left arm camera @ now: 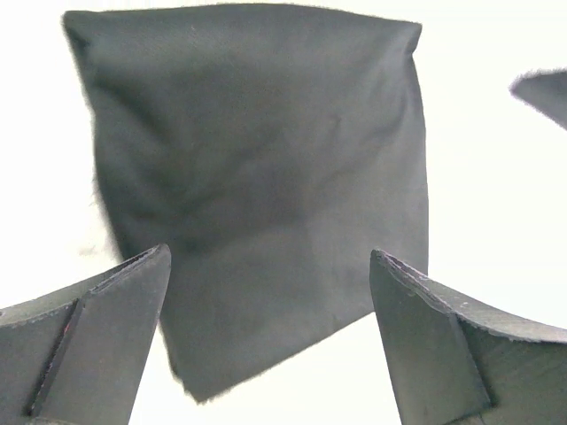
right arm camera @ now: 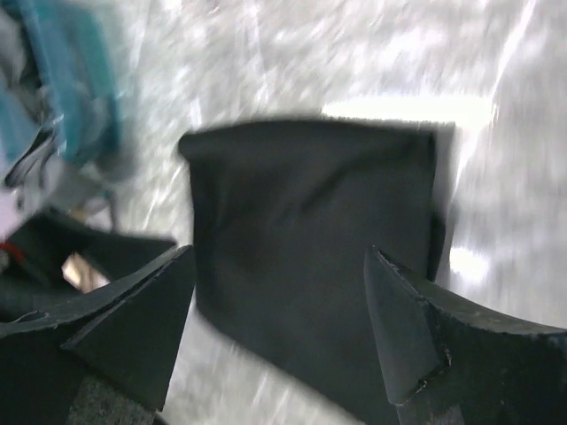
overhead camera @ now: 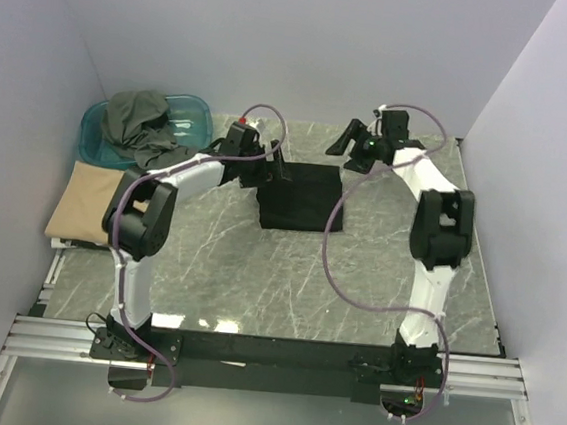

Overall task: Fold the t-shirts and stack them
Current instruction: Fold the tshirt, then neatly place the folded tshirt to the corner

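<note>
The right wrist view is smeared and the left one bleaches the grey marbled worktop (overhead camera: 288, 273) white, so contact is hard to judge. Both hands gape empty: the left hand (left arm camera: 270, 255) at the left edge of the folded black cloth t-shirt (overhead camera: 300, 199) mid-worktop, the right hand (overhead camera: 355, 144) hovering near its far right corner. Off left, a folded tan-beige t-shirt (overhead camera: 89, 202) lies beside the translucent teal plastic tub (overhead camera: 198, 107), which holds a crumpled dark grey-olive t-shirt (overhead camera: 141, 124).

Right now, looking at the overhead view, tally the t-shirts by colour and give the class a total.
Black t-shirt: 1
Tan-beige t-shirt: 1
Dark grey-olive t-shirt: 1
Total: 3
</note>
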`<state>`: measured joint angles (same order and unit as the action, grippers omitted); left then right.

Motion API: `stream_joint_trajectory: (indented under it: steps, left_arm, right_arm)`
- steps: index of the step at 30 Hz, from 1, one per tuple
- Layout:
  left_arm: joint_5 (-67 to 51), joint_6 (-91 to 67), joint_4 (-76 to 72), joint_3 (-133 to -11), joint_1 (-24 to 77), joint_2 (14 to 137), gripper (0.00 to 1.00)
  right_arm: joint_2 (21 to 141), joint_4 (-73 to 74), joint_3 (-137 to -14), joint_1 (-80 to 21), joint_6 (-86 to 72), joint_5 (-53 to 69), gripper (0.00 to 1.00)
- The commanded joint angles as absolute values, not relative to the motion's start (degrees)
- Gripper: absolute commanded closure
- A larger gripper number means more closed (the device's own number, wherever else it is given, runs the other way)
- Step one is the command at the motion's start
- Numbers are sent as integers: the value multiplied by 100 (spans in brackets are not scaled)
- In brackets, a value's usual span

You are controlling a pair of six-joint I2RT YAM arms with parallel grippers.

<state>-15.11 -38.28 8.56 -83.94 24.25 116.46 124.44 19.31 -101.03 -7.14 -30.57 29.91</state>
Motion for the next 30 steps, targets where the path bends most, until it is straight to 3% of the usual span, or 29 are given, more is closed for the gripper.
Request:
stream_joint_trajectory:
  steps: [1,11,22,26,29,30]
  left_arm:
    - [-916,-3718,914,-8070,2452,10802,1]
    - [-177,-3744,1415,-8138,2452,11161,1]
    - [-18,-3621,1828,-8832,2662,12041,1]
    - [-18,-3621,1925,-8974,2803,12243,1]
    - [-18,-3691,1890,-8991,2874,12322,10]
    - [-18,-3726,1881,-8983,2883,12331,17]
  right_arm:
    - [10901,1662,-9135,-738,-2892,2638,17]
    - [7973,1292,-5654,-730,-2962,1539,16]
    - [6330,2012,-4571,-721,-2760,405,11]
    - [5872,1627,-4168,-729,-2611,430,0]
    - [5512,1310,-3982,-712,-2698,404,0]
    - [5415,1257,-3947,-712,-2724,396,0]
